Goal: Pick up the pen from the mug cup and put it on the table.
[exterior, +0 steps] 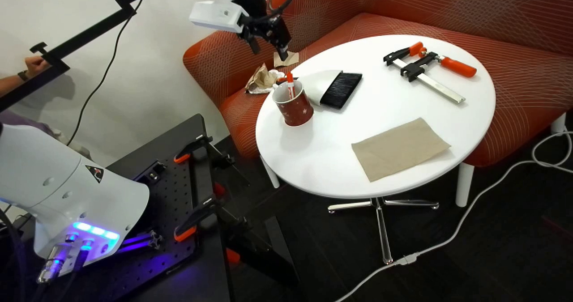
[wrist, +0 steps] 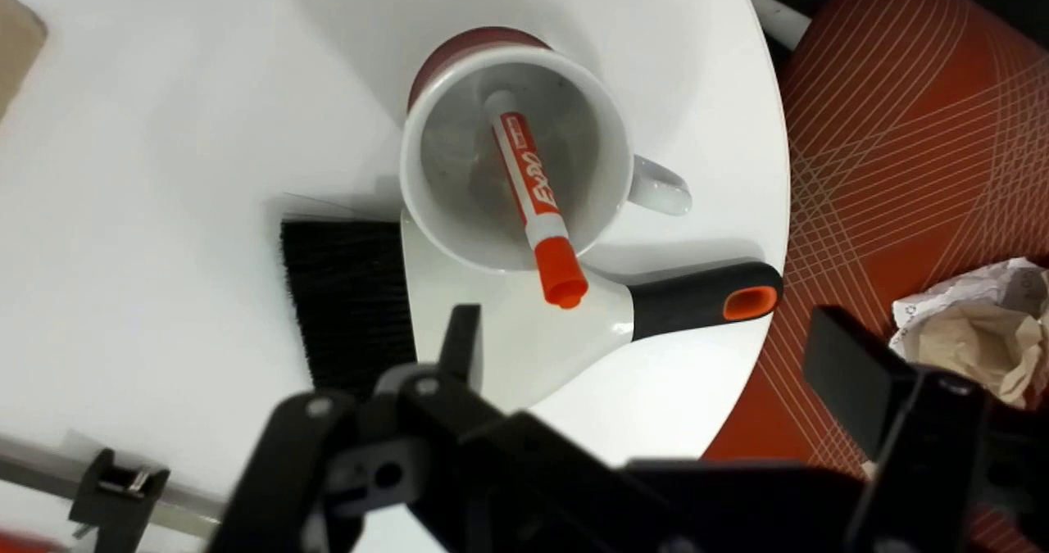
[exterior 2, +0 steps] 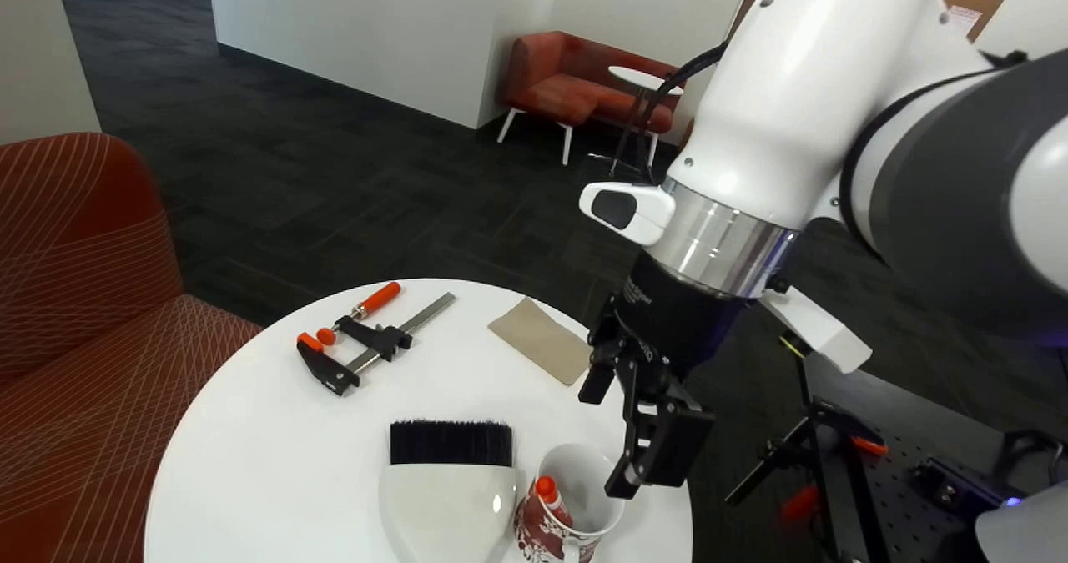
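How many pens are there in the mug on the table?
1: the red pen leaning in the mug cup, its capped end above the rim. The wrist view looks inside and shows no other.

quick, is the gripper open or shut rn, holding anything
Gripper: open, holding nothing; the pen leans inside the mug cup.

A red pen (wrist: 534, 183) juts above the rim of a mug (exterior: 297, 110), its cap reachable from overhead, a gripper (wrist: 645, 346) hanging near with jaws wide apart. A dust brush (wrist: 533, 340) lies just beside the mug, crowding low passage on 1 side, while a broad lane of white table (exterior: 371, 109) runs between the brush and a bar clamp (exterior: 414, 70).
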Robot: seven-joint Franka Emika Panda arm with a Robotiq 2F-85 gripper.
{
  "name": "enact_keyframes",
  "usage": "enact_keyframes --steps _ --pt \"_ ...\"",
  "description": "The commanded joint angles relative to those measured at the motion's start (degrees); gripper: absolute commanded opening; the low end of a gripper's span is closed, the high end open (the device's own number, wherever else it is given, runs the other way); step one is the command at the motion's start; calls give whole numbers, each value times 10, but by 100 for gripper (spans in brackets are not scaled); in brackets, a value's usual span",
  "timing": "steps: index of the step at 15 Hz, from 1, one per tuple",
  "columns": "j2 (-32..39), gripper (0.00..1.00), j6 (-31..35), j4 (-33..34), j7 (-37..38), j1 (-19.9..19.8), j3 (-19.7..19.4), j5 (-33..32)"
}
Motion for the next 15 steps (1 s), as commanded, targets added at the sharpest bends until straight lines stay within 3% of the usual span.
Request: enact_keyframes --steps 1,15 --pt "6 100 1 1 7 -19 18 -8" --pt "70 100 35 31 8 -27 26 -68"
